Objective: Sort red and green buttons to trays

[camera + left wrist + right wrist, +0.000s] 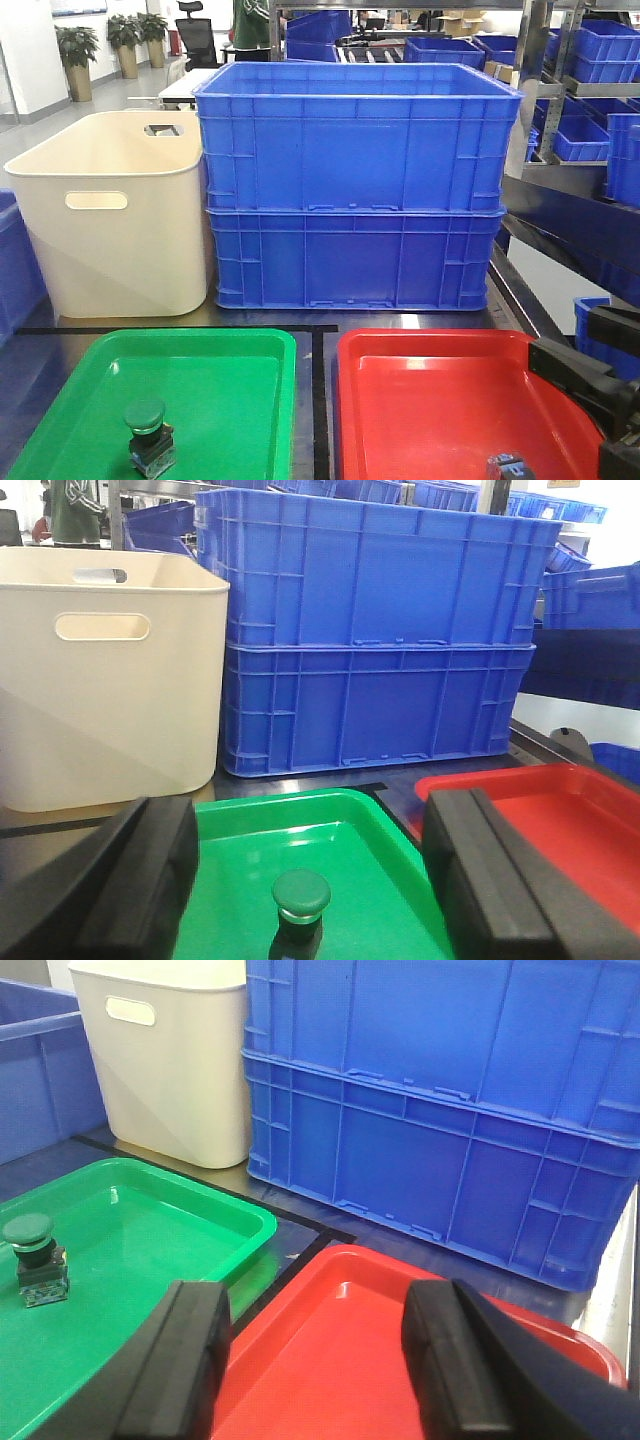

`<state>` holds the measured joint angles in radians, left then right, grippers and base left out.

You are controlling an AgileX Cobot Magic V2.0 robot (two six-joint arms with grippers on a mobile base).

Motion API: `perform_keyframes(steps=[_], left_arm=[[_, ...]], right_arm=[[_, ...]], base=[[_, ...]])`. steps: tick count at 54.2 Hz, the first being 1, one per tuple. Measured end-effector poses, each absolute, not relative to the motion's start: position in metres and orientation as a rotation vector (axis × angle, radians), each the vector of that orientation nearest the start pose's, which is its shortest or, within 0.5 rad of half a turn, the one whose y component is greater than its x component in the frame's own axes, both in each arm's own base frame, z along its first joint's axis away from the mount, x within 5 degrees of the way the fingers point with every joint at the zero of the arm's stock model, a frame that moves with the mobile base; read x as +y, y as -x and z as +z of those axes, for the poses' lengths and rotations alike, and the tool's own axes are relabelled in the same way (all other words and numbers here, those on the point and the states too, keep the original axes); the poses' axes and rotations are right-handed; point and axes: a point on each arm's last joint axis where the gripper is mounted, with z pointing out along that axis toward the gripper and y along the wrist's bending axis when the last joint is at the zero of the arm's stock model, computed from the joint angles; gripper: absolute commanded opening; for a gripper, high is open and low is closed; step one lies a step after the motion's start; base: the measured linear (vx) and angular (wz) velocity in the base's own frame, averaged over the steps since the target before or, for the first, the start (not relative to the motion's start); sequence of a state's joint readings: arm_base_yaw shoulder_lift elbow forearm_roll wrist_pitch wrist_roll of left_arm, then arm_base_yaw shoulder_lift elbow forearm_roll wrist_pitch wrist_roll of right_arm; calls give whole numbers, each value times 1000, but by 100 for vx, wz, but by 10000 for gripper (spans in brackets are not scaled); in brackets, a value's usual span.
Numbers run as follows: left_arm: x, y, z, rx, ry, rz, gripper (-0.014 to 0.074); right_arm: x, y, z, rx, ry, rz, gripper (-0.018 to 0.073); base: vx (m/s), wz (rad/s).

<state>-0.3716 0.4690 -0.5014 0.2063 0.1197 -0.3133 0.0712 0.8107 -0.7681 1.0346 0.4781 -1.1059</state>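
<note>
The green button (147,428) stands upright in the green tray (230,350), near its front. In the left wrist view my left gripper (310,830) is open and empty, its fingers (130,880) on either side of the green button (300,898), just short of it, over the green tray (360,810). My right gripper (318,1330) is open and empty over the red tray (340,1360). The right arm (585,380) shows at the red tray's (420,350) right edge. A small grey-blue block (507,467) lies at that tray's front edge; its cap is out of view.
Two stacked deep blue crates (355,190) stand right behind the trays, with a cream tub (120,220) to their left. Another blue crate (40,1070) is at the far left. Shelves of blue bins (590,100) are on the right.
</note>
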Motion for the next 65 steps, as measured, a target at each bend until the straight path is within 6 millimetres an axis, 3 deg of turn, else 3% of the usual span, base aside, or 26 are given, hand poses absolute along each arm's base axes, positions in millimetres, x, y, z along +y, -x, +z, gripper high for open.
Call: perform_keyframes(steps=[15, 23, 29, 44, 53, 65], left_arm=[[-35, -96, 336, 1573, -188, -356, 570], [-33, -92, 329, 1577, -188, -342, 494], [-25, -89, 307, 1601, -158, -280, 370], [-8, -69, 227, 1593, 48, -217, -1], [-1, -58, 192, 1648, 136, -159, -8], [1, -56, 188, 1673, 173, -134, -7]], right_arm=[[48, -162, 370, 1718, 462, 324, 438], [48, -162, 370, 1718, 463, 324, 438], [48, -161, 370, 1718, 463, 325, 438], [48, -161, 369, 1719, 464, 326, 438], [48, -161, 369, 1719, 464, 326, 438], [48, -161, 369, 1722, 471, 329, 438]], base=[[0, 0], [0, 0], [0, 0], [0, 0], [0, 0], [0, 0]])
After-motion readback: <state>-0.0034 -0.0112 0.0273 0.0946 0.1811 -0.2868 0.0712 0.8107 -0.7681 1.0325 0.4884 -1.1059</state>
